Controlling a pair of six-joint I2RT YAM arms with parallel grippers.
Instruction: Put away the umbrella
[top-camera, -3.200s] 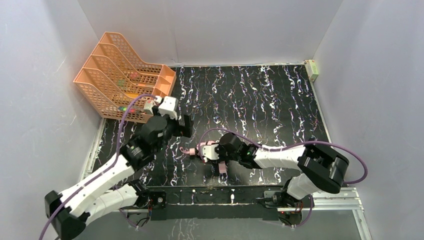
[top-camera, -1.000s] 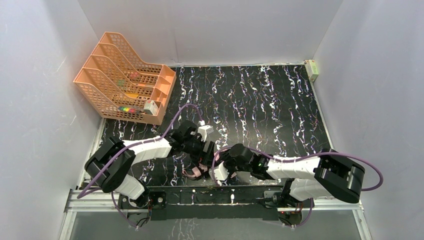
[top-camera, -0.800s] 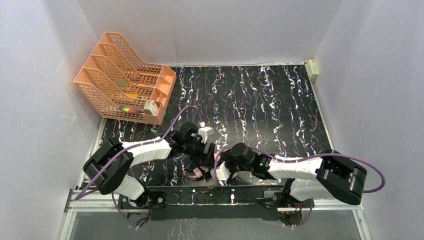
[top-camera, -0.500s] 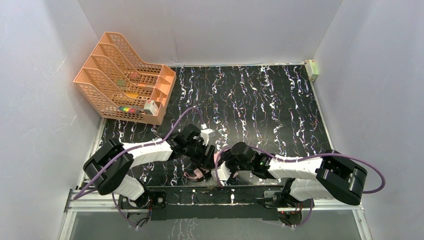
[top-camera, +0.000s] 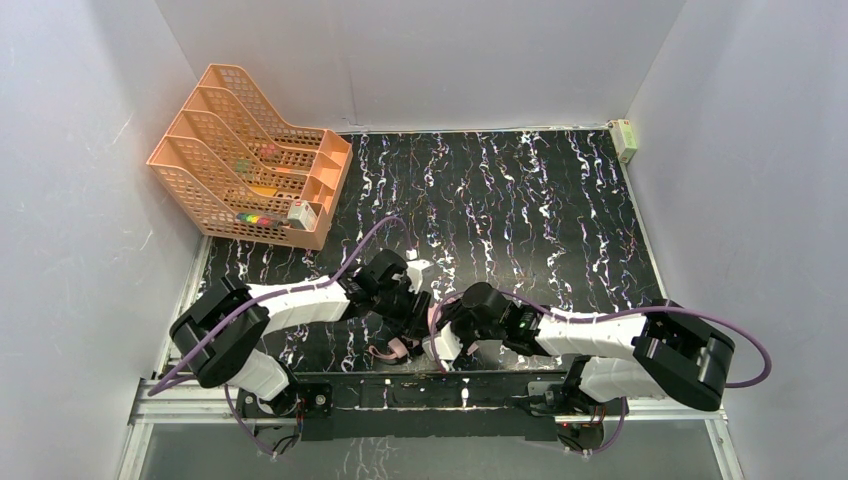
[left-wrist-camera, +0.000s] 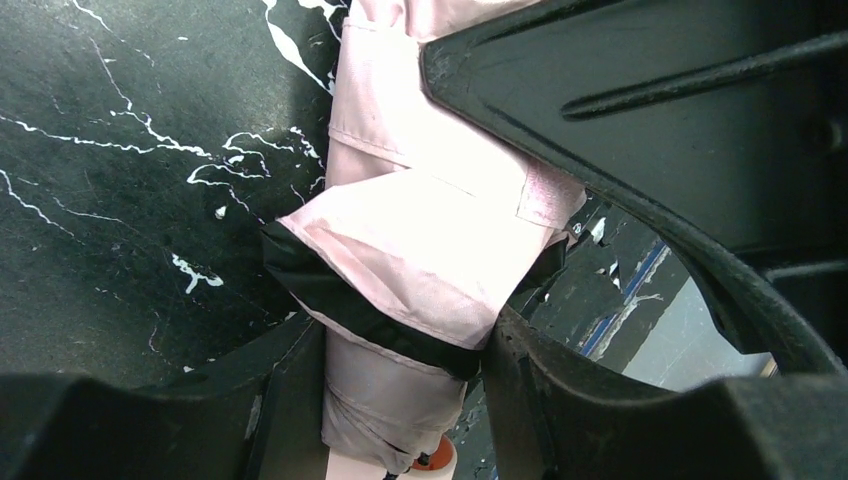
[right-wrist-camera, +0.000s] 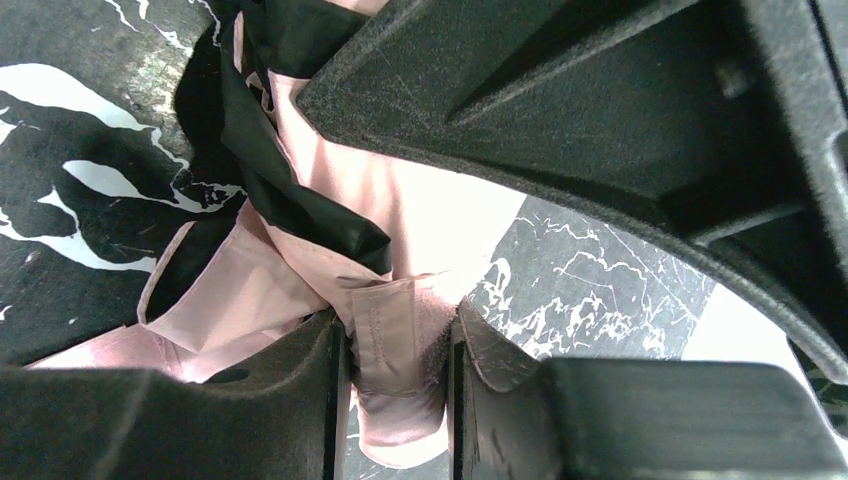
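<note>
Where your two arms meet, at the near edge of the table (top-camera: 520, 200) and about mid-width, the umbrella (top-camera: 396, 346) lies collapsed, with pink fabric bunched up and black folds showing through.

Your left gripper (left-wrist-camera: 405, 395) has its fingers against both sides of the rolled bundle, so it is clamped on the umbrella. A black band of fabric crosses the bundle right at the pinch. A small pale and orange end pokes out below the fingers, too cropped to identify.

Your right gripper (right-wrist-camera: 397, 372) has its jaws narrow, pinching a stitched pink tab of the same umbrella. Loose pink and black cloth spreads to the left in that wrist view.

Overhead, one arm reaches in from the left and the other from the right, both low, with their tips close together over the fabric.

The orange file rack (top-camera: 245, 160) stands at the far left, well apart. A small pale box (top-camera: 624, 139) sits in the far right corner.
</note>
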